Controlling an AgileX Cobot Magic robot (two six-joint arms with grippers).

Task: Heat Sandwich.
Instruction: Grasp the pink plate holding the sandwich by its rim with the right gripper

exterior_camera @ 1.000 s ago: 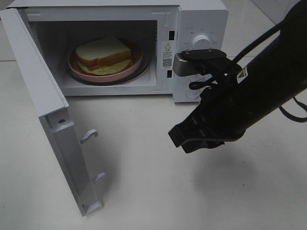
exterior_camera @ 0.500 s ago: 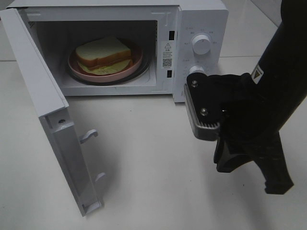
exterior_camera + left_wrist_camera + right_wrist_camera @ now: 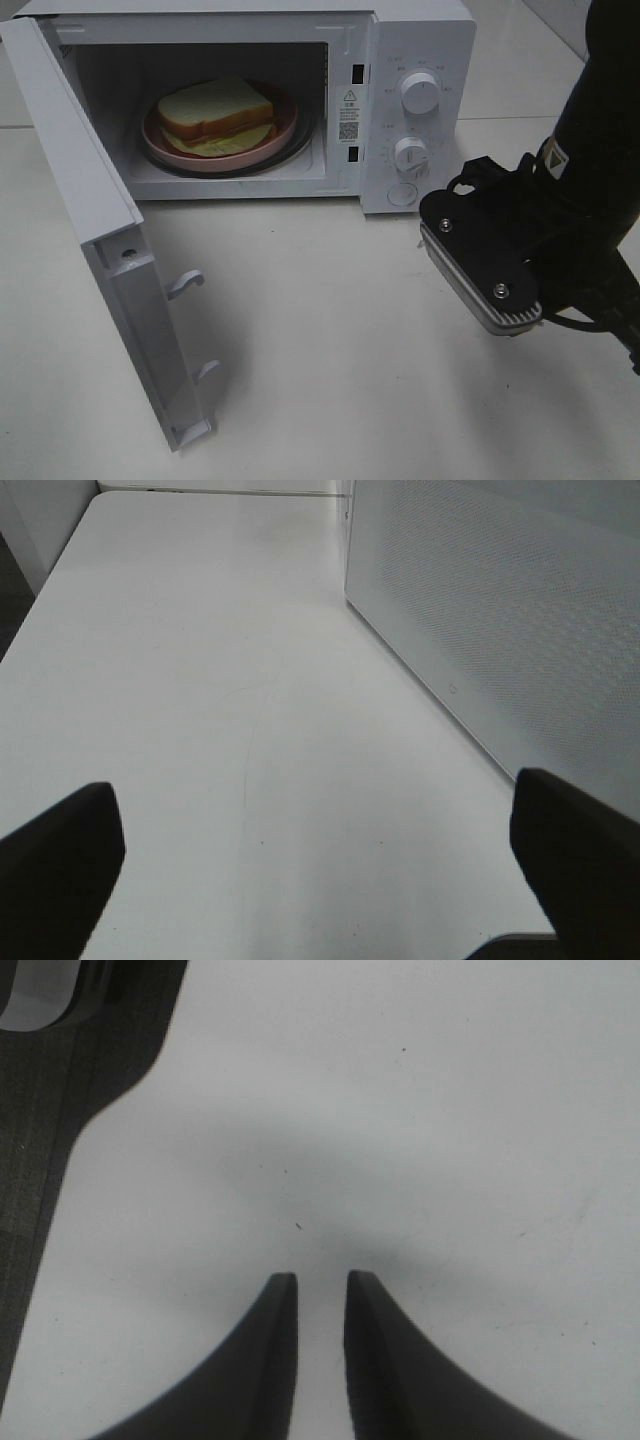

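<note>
The sandwich [image 3: 216, 112], white bread with tan crusts over a yellow-green filling, lies on a round pink plate [image 3: 285, 128] inside the open microwave [image 3: 420, 40]. My right arm [image 3: 560, 230] hangs at the right of the exterior view, in front of the control panel and well away from the sandwich; its fingers are seen there. In the right wrist view the right gripper [image 3: 322, 1278] points down at bare table, fingers a narrow gap apart with nothing between them. The left gripper [image 3: 320, 870] stands wide open over the table beside the microwave's perforated open door [image 3: 500, 610].
The microwave door [image 3: 110, 250] stands swung out to the front left, with its two latch hooks [image 3: 185, 285] facing the table. Two white dials [image 3: 419, 92] [image 3: 411, 154] sit on the panel. A dark floor strip [image 3: 40, 1160] borders the table's edge.
My right arm has swung from in front of the microwave's panel to the right, its wrist turning over. Its fingers have parted slightly. The left gripper, door and sandwich have not moved.
</note>
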